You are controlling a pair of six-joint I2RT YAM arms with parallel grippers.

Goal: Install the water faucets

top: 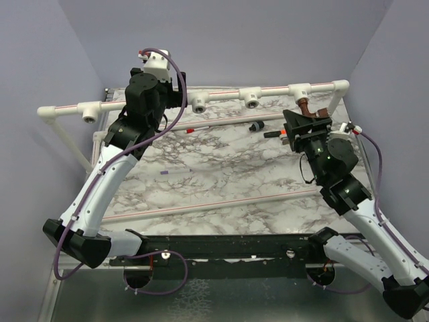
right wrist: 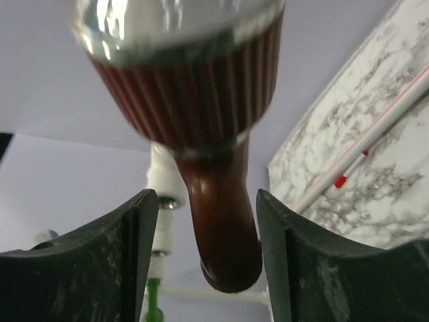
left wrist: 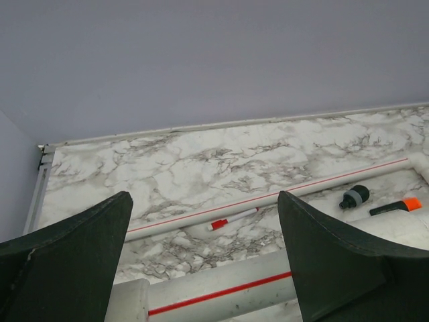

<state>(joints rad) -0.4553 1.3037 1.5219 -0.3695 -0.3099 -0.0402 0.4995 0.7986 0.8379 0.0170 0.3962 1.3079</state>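
The reddish-brown faucet (top: 305, 106) with a silvery end stands at the right T-fitting (top: 299, 88) of the white pipe rail (top: 221, 96). My right gripper (top: 306, 119) is open just in front of it. In the right wrist view the faucet's spout (right wrist: 221, 221) hangs between the fingers (right wrist: 134, 255) with a gap on each side. A green faucet (right wrist: 153, 302) shows far down the rail, at the bottom left of that view; it is hidden in the top view. My left gripper (top: 137, 113) is open and empty over the left part of the rail (left wrist: 221, 288).
A red-capped white pen (left wrist: 231, 219), a small black cap (left wrist: 354, 196) and a black marker with an orange end (left wrist: 395, 206) lie on the marble table by a thin white pipe (left wrist: 268, 196). Another pen (top: 175, 172) lies mid-table. Empty T-fittings (top: 199, 102) face forward.
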